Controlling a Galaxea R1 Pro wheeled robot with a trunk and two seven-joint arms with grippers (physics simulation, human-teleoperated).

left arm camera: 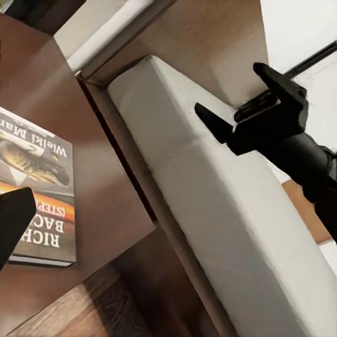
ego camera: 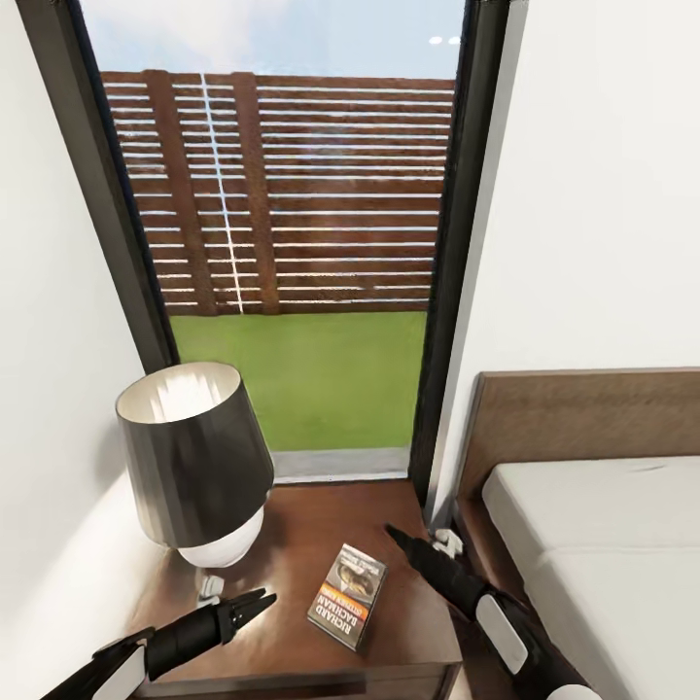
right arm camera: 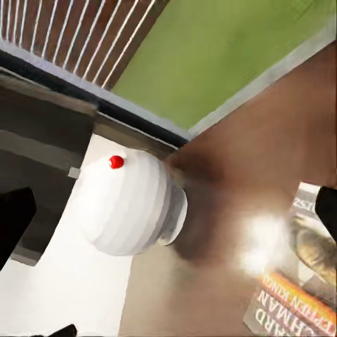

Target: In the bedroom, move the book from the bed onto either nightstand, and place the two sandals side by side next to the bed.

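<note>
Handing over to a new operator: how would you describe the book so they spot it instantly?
Find the tall window; below it stands the dark wooden nightstand left of the bed. The book lies flat near its front, right of the lamp: a thin paperback with an orange band and white lettering.

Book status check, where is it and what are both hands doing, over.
Book flat on nightstand, free. Left hand and right hand both empty, flanking it; right open. Lamp stands close beside.
</note>
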